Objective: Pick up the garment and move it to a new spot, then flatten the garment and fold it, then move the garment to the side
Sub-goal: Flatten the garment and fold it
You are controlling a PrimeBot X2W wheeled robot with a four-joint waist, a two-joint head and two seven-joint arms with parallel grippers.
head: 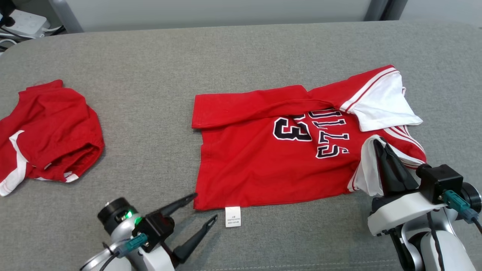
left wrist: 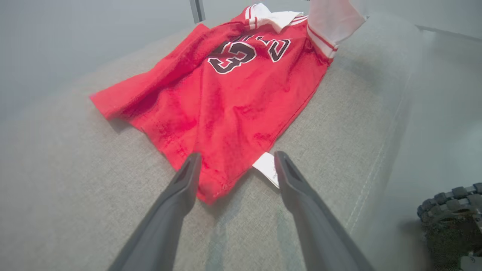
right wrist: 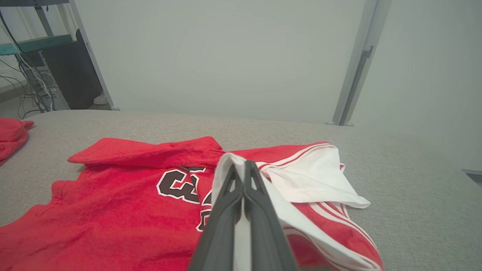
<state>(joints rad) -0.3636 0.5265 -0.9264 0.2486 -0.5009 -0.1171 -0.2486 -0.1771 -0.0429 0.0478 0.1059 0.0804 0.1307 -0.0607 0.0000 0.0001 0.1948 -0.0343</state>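
The garment (head: 263, 158) is a red jersey with white sleeves and black lettering, lying mostly flat on the grey table (head: 226, 49), its far edge folded over. It also shows in the left wrist view (left wrist: 226, 98) and the right wrist view (right wrist: 113, 218). My left gripper (head: 206, 207) stands open at the jersey's near left corner, beside its white tag (head: 233, 216), touching nothing; the corner lies between its fingers (left wrist: 235, 160). My right gripper (head: 379, 145) is shut on the jersey's near white sleeve (head: 367, 169), holding it raised (right wrist: 243, 165).
A second red garment (head: 45, 135) with white trim lies crumpled at the table's left side. Cables and a white box (head: 22, 22) sit beyond the far left corner. A metal post (right wrist: 356, 64) stands behind the table.
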